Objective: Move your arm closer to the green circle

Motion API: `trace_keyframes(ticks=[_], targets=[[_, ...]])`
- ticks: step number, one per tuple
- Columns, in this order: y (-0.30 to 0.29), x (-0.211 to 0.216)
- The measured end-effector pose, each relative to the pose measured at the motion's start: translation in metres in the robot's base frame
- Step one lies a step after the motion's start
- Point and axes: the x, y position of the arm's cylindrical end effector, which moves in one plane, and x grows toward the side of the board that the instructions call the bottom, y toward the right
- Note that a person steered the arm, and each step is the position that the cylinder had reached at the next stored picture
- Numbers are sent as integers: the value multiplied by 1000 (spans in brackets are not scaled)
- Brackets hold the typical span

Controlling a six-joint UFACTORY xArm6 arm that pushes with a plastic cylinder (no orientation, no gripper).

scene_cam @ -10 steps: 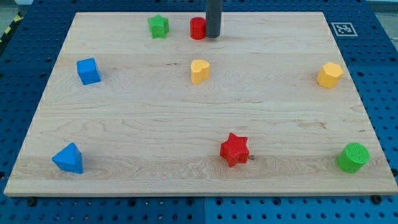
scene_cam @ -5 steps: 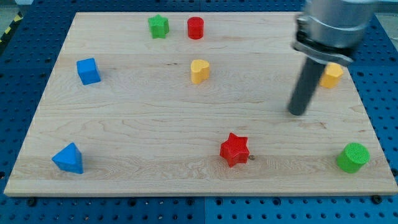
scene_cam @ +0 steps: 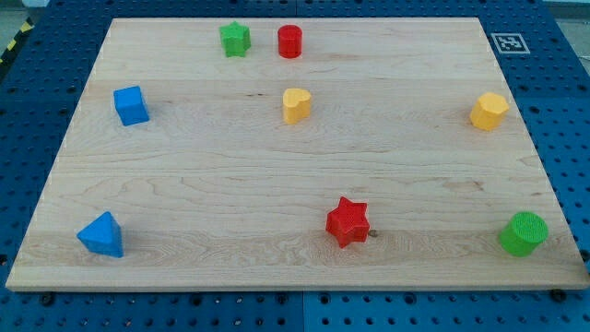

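Observation:
The green circle point(scene_cam: 524, 232) stands near the board's bottom right corner. My tip and the rod do not show anywhere in the view, so I cannot place the tip relative to the blocks. Nothing touches the green circle.
On the wooden board point(scene_cam: 184, 184): a green star point(scene_cam: 235, 39) and a red cylinder point(scene_cam: 290, 41) at the top, a yellow heart point(scene_cam: 296, 105) in the middle, a yellow hexagon point(scene_cam: 489, 111) at the right, a blue cube point(scene_cam: 131, 105) at the left, a blue triangle point(scene_cam: 101, 235) at the bottom left, a red star point(scene_cam: 348, 221) at the bottom middle.
The rod moved from beside the red cylinder at the top, down and right past the yellow hexagon, and has now left the view. No block has moved except the red cylinder, slightly to the left.

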Motion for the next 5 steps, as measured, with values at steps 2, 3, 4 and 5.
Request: trace_keyframes(ticks=[2,3,4,5], targets=[[-45,-1],[-46,-3],[-46,-10],[-48,-21]])
